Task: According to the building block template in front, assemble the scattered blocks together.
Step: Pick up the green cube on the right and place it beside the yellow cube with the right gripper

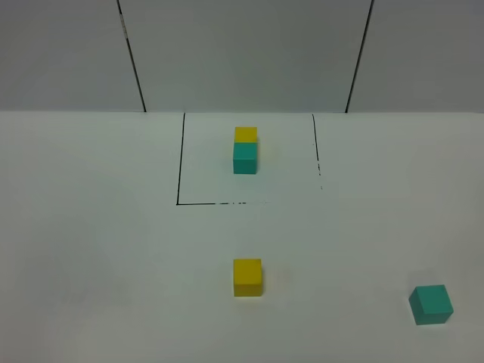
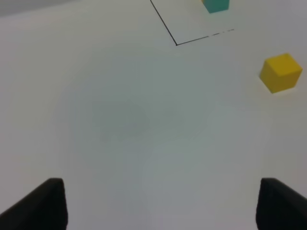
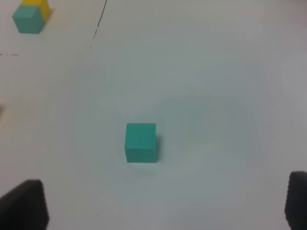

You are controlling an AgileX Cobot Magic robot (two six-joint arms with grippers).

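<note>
Teal cube far from yellow cube (left hand, right hand spread, empty); skid risk from off-centre pinch.

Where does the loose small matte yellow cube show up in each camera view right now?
Exterior high: loose yellow cube in the middle, nearer the camera than the black outline.
Left wrist: the cube sits near the right edge, clear of the outline.
Right wrist: not in it.
Shared landmark: the joined yellow-and-teal template pair, in all three.
</note>
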